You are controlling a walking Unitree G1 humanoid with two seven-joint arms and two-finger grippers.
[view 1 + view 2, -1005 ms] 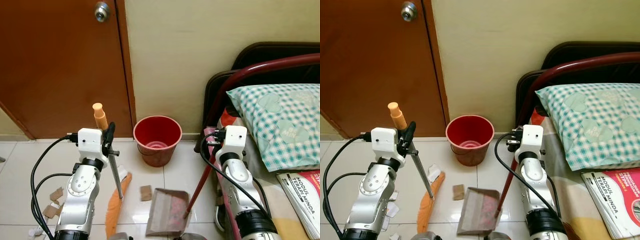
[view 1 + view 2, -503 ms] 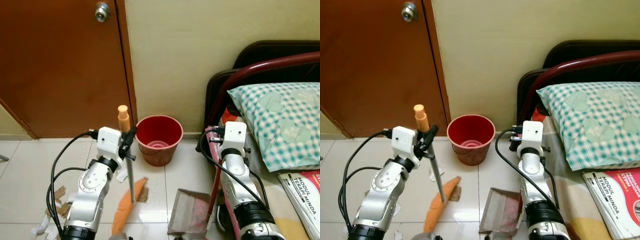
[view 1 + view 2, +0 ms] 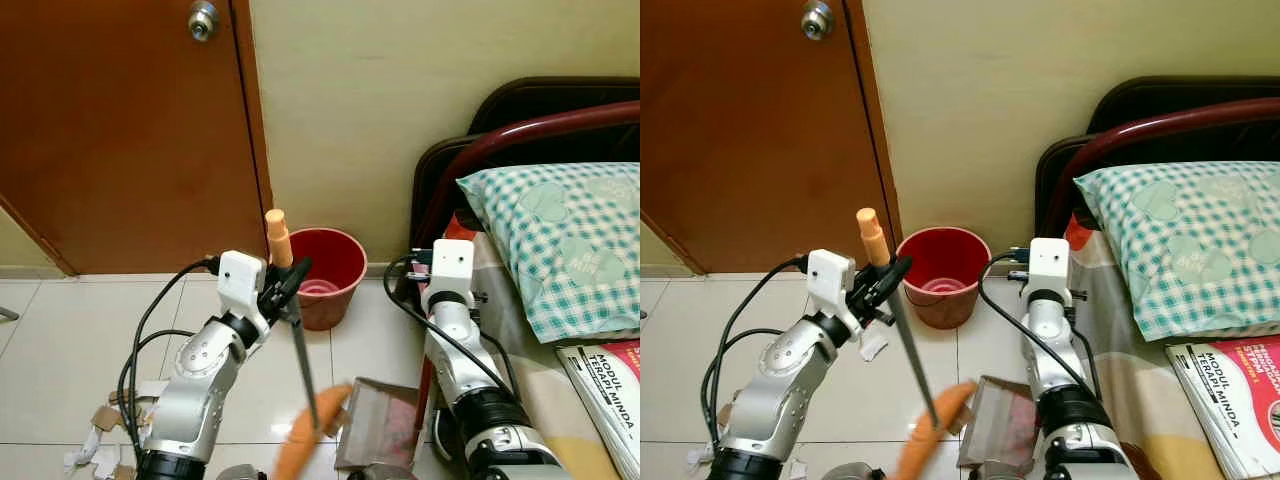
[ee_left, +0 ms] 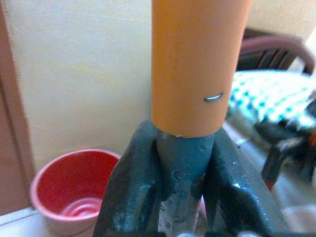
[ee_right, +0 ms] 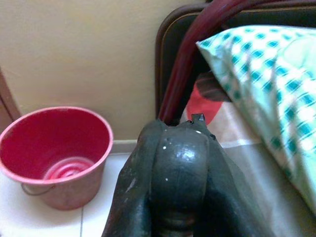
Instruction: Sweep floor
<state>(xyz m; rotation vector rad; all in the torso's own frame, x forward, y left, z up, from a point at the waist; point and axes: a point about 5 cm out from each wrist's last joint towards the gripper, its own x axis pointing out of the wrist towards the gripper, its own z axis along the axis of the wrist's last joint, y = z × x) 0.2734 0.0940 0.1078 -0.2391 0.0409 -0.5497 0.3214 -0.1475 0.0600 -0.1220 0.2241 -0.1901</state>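
My left gripper point(image 3: 290, 285) is shut on the broom's grey shaft point(image 4: 182, 158), just below its orange handle tip point(image 3: 277, 238). The shaft slants down to the right. The orange bristles point(image 3: 312, 432) are blurred and rest against the open mouth of the brown dustpan point(image 3: 380, 435). My right gripper point(image 5: 177, 153) is shut on the top of the dustpan's dark red handle point(image 3: 425, 388), which stands nearly upright beside the bed. Brown and white paper scraps point(image 3: 105, 420) lie on the white tiles by my left arm.
A red bucket point(image 3: 322, 272) stands against the yellow wall, just behind the broom handle. A brown door point(image 3: 120, 130) is to the left. A bed with a dark red frame point(image 3: 520, 135), a checked pillow point(image 3: 560, 230) and a book point(image 3: 612, 385) borders the right.
My left gripper has swung the broom to the right, and the bristles went from mid-floor to the dustpan's mouth. The dustpan shifted slightly right. The small brown scrap before it is still partly in sight.
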